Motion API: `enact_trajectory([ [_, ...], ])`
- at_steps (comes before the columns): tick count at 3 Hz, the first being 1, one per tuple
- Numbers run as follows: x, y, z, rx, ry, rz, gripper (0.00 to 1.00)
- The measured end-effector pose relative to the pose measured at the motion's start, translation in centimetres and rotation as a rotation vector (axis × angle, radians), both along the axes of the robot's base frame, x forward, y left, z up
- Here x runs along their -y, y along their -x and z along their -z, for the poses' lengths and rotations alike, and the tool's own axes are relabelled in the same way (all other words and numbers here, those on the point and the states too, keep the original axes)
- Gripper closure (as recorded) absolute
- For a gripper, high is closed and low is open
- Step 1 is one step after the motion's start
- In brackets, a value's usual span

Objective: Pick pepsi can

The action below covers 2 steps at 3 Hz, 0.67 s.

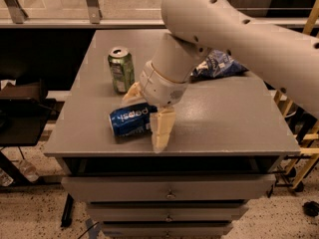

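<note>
The pepsi can (129,121), blue with white lettering, lies on its side near the front left of the grey table (224,118). My gripper (147,112) hangs from the big white arm, right at the can's right end. It is open. One cream finger (162,131) stands in front of the can's right end. The other finger (131,93) is behind the can. The can's right end is partly hidden by the wrist.
A green can (121,69) stands upright behind the pepsi can at the left. A dark blue chip bag (219,63) lies at the back right, partly behind the arm. Drawers (169,190) sit below the table's front edge. A yellow frame (304,153) stands at the right.
</note>
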State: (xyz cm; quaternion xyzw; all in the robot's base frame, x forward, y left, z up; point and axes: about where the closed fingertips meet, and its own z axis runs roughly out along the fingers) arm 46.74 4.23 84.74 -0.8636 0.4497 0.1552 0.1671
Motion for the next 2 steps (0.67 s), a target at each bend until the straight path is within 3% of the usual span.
enact_trajectory([
  [2,-0.32,0.43,0.49,-0.019,0.005,-0.012,0.63],
])
